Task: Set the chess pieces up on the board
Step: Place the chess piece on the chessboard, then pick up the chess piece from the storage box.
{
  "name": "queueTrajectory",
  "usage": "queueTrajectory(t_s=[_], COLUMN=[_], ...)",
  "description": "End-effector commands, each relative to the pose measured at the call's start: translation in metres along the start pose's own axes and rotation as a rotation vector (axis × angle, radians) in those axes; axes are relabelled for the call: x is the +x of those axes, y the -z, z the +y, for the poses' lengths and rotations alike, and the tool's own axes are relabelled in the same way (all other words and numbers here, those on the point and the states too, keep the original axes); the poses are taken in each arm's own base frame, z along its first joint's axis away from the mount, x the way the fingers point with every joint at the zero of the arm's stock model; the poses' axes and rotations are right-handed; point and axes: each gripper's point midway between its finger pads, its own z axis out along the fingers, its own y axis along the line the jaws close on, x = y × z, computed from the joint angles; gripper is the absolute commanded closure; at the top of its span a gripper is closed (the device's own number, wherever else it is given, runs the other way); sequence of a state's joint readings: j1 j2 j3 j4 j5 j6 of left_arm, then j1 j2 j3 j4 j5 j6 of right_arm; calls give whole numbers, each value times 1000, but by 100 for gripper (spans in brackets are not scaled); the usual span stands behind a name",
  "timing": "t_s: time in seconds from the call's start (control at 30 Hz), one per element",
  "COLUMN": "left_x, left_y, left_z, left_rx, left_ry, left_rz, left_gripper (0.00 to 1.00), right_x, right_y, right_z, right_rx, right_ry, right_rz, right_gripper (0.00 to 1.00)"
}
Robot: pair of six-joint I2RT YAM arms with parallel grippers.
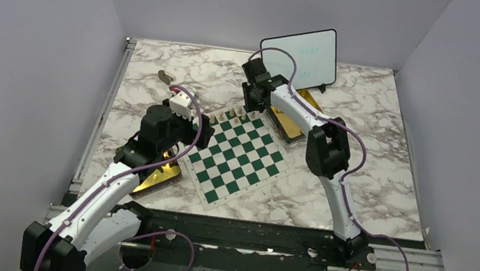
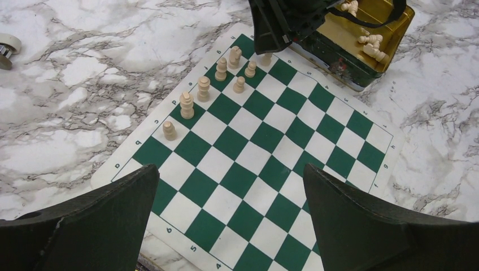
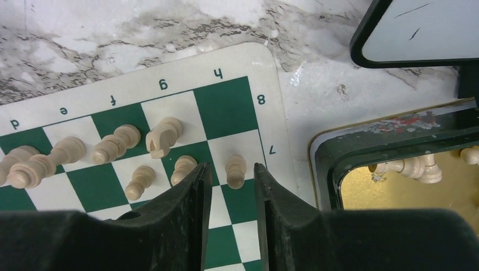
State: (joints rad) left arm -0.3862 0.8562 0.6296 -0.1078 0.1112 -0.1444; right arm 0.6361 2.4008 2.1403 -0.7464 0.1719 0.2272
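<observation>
Pale wooden chess pieces (image 2: 203,88) stand in two short rows at the upper corner of the board (image 2: 271,169), the corner itself hidden under the right arm (image 2: 282,22). The right arm's fingers (image 3: 169,226) are parted, and one pawn (image 3: 236,171) stands between their tips, apparently untouched. The left arm's fingers (image 2: 96,226), spread wide and empty, are cut off at the frame's bottom edge.

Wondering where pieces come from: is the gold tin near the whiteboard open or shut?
Open: the gold tin shows its inside, with pale chess pieces lying loose in it.
</observation>
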Motion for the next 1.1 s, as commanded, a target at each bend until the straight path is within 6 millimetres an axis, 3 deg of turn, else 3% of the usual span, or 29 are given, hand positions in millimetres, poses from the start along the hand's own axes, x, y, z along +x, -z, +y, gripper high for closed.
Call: queueTrajectory(t_s=[0.0, 0.27, 0.53, 0.77, 1.07], left_x=[-5, -6, -5, -5, -6], left_y=[4, 4, 4, 5, 4], left_z=[1, 0, -4, 1, -5], left_rx=[-3, 0, 17, -6, 27], left_ry=[-11, -6, 7, 4, -9], left_rz=[-22, -29, -28, -23, -32], left_gripper=[1, 1, 1, 1, 1], right_x=[-38, -55, -56, -40, -13], right_y=[45, 87, 119, 122, 91], right_z=[-1, -15, -57, -97, -142], right_rx=[4, 39, 134, 199, 199], right_ry=[-12, -31, -33, 79, 155], right_rz=[-109, -196, -271, -280, -225], right_gripper=[62, 61, 64, 65, 66])
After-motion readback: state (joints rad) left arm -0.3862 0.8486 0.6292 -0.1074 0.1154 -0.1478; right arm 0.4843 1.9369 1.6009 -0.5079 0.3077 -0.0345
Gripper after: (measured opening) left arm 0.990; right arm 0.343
